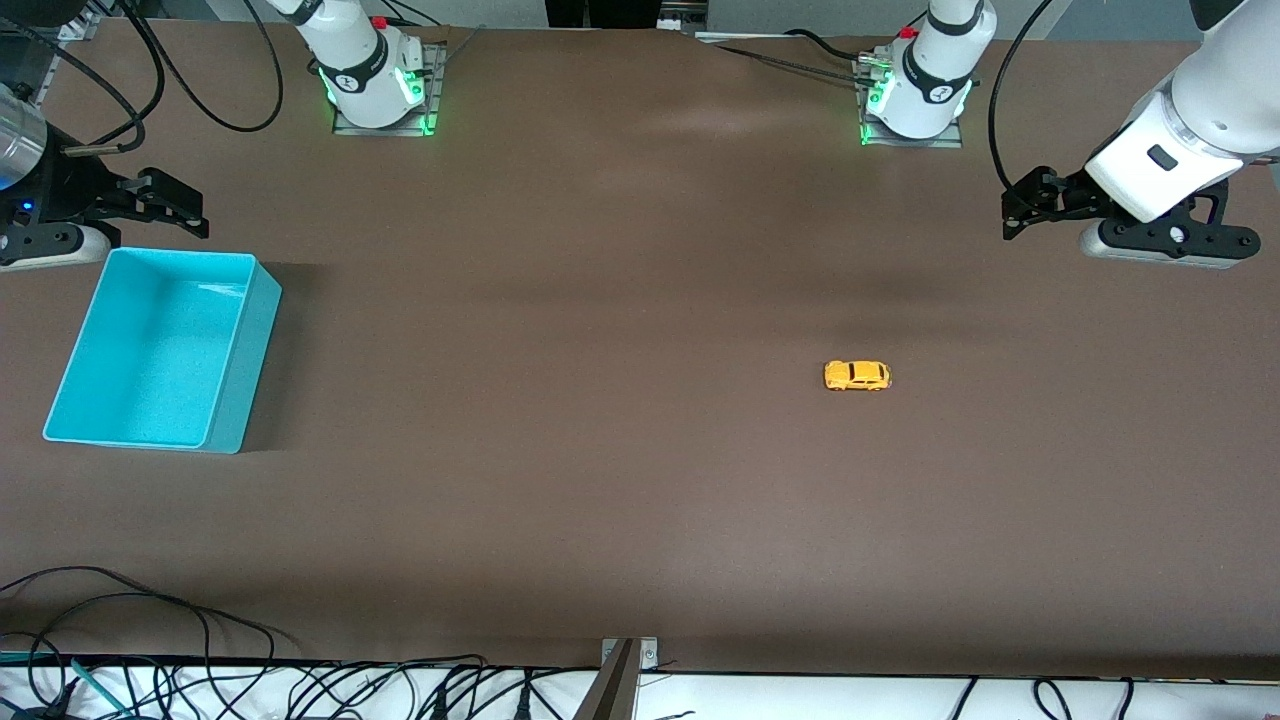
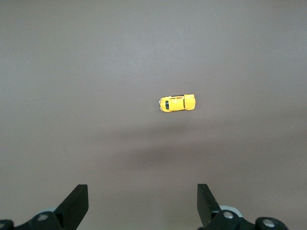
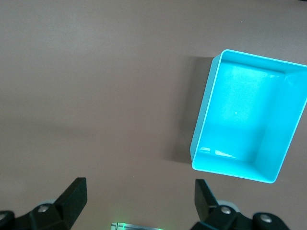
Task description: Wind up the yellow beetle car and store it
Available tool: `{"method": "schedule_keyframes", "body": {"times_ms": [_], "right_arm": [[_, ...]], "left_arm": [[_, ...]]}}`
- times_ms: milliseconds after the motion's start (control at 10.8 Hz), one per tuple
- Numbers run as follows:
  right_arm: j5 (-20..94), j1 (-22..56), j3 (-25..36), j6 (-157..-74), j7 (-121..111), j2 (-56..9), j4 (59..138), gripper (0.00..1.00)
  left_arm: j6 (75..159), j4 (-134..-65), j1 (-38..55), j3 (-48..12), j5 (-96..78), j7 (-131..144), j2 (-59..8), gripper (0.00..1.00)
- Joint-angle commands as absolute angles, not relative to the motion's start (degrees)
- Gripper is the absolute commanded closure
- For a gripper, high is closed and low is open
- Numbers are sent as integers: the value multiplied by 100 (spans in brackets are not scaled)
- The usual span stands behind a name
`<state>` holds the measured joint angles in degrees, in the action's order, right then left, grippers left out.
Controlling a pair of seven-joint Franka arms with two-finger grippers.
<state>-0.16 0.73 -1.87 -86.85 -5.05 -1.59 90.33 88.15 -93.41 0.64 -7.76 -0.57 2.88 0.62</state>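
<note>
The cyan bin (image 1: 160,345) is the thing that sits closest to the front camera, at the right arm's end of the brown worktop (image 1: 600,450). It stands upright with its open top facing up. In the right wrist view the bin (image 3: 247,115) shows a bare, shiny floor with nothing in it.

The right claw (image 1: 150,205) hangs high in the air beyond the bin's edge that is farthest from the front camera. Its two black fingers (image 3: 74,196) are spread wide apart and hold nothing.

The yellow beetle car (image 1: 857,375) is well apart from the bin, toward the left arm's end of the worktop. It sits on its wheels, alone on the bare brown top, and nothing touches it. In the left wrist view the car (image 2: 177,103) is seen from above.

The left claw (image 1: 1035,205) hangs over bare worktop, much farther from the bin than the car is. Its fingers (image 2: 76,203) are spread wide apart too, and they hold nothing.
</note>
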Motion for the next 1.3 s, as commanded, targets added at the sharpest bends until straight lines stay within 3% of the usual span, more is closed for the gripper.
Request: {"method": "schedule_keyframes", "body": {"times_ms": [0,649,1204], "right_arm": [[70,44,-176,-8578,-580,-141,8947,0],[79,26,-167,-8552,-580,-141,8947,0],[79,18,-158,-8552,-571,-132,8947,0]], "left_arm": [[8745,-9167,27,-817,-394,-278,-166,0],[9490,-9290,-123,-844,-492,-4125,-1176,0],[12344,-11256,-343,-1520,-387,-6509,-1406,0]]}}
